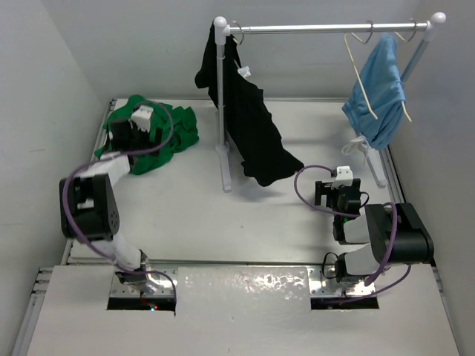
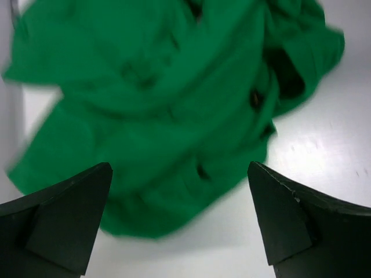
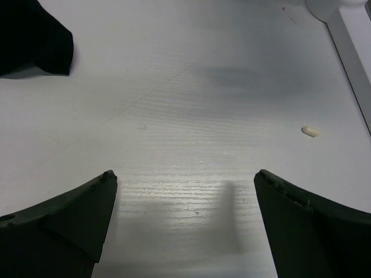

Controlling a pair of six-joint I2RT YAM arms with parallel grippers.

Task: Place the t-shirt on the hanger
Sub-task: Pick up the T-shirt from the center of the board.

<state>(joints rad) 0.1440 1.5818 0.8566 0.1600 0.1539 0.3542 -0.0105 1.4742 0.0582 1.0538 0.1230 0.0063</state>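
Observation:
The bright green t-shirt (image 1: 165, 132) lies crumpled at the table's far left and fills most of the left wrist view (image 2: 162, 87). My left gripper (image 1: 125, 136) hangs just above its near edge, open, with cloth showing between the fingertips (image 2: 179, 165) but nothing gripped. A thin cream-white hanger (image 1: 361, 70) hangs at the right end of the rail, against the light-blue garment (image 1: 380, 85). My right gripper (image 1: 332, 194) stands open over bare table at the right (image 3: 185, 172), far from both.
A white clothes rack (image 1: 326, 28) stands at the back, its left post (image 1: 221, 104) and foot reaching into the table. A black garment (image 1: 252, 122) (image 3: 35, 40) hangs from it down to the surface. The rack's right foot (image 3: 348, 35) and a small cream scrap (image 3: 311, 131) lie ahead of my right gripper.

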